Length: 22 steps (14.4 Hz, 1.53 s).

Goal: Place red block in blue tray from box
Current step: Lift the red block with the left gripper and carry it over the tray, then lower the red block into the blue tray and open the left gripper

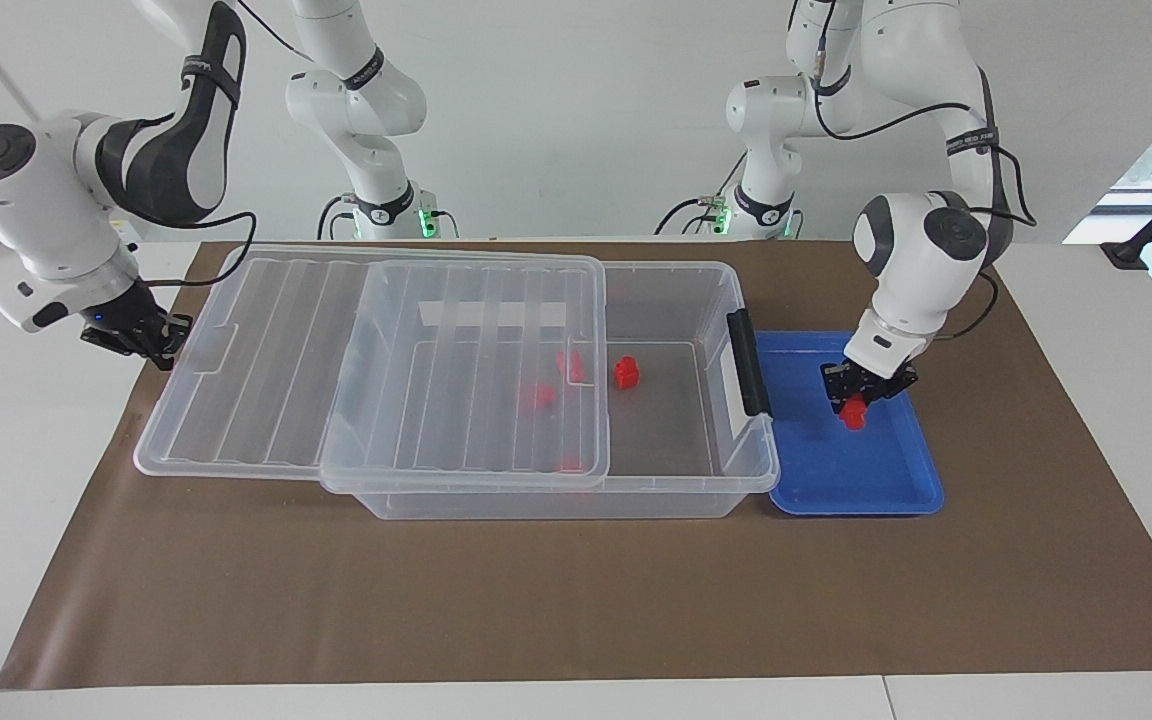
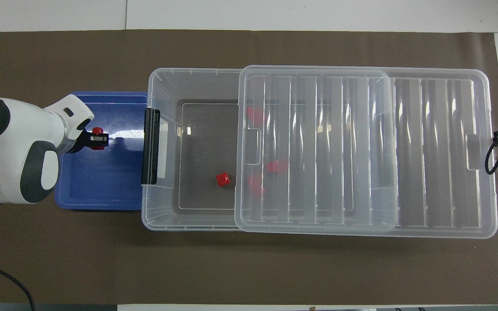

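Note:
My left gripper [image 1: 857,398] is shut on a red block [image 1: 853,414] and hangs low over the middle of the blue tray [image 1: 896,485], inside its rim. I cannot tell whether the block touches the tray floor. From overhead, the same gripper [image 2: 98,139] and block [image 2: 97,130] lie over the tray [image 2: 102,190]. The clear box [image 1: 676,485] stands beside the tray, its lid [image 1: 266,350] slid toward the right arm's end. One red block [image 1: 626,373] lies uncovered on the box floor, and others [image 1: 539,397] show dimly through the lid. My right gripper [image 1: 141,338] is shut, just off the lid's end.
A black clip [image 1: 748,363] sits on the box end that faces the tray. A brown mat [image 1: 576,600] covers the table under everything. The lid overhangs the box toward the right arm's end.

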{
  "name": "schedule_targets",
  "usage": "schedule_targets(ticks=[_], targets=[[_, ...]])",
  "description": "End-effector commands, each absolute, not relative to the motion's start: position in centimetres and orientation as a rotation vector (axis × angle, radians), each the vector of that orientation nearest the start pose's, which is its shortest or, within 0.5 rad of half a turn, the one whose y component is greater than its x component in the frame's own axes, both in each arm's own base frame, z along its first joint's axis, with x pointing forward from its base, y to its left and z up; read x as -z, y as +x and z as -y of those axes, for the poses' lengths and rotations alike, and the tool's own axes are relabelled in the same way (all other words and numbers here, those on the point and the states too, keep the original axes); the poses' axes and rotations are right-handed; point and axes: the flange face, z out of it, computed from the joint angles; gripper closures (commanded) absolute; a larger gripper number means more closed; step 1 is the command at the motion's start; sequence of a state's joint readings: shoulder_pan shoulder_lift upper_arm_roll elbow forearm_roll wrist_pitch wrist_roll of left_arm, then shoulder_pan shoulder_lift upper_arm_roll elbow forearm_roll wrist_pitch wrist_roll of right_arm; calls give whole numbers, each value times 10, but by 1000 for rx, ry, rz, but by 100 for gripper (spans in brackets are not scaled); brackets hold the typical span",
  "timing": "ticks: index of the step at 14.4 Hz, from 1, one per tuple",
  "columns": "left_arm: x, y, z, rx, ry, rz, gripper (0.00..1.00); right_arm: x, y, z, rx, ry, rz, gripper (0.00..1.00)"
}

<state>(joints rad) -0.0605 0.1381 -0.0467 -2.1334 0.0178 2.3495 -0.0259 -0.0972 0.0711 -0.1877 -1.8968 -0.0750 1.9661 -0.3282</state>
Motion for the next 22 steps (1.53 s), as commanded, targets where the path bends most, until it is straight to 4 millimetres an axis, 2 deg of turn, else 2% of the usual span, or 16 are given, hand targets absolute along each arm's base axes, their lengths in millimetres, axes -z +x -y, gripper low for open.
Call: schedule_targets(ticks=[1,3,6,7,8,9,10,14,22], targets=[[-325,567,59,160,-3131,-167,100,-463,546,154,-48,-3223,55,100],[-315,568,58,158,-3133,-165,100,-462,548,143,-50,-3222,55,100],[-311,564,59,131,-3133,-167,100,-460,550,130,-51,-3221,28,100],[-313,566,59,131,-3133,-165,75,-460,550,129,-52,-3221,9,100],[-315,566,59,133,-3132,-167,15,-460,550,125,-51,-3221,6,100],[-319,566,60,141,-3132,-165,0,-460,551,122,-50,-3221,4,100],[-325,565,61,119,-3131,-164,0,-460,551,121,-49,-3221,-9,100],[-381,568,65,83,-3124,-182,0,-460,554,106,-45,-3221,-21,100],[-537,578,63,-52,-3113,-165,0,-459,560,70,-37,-3220,-71,100]])
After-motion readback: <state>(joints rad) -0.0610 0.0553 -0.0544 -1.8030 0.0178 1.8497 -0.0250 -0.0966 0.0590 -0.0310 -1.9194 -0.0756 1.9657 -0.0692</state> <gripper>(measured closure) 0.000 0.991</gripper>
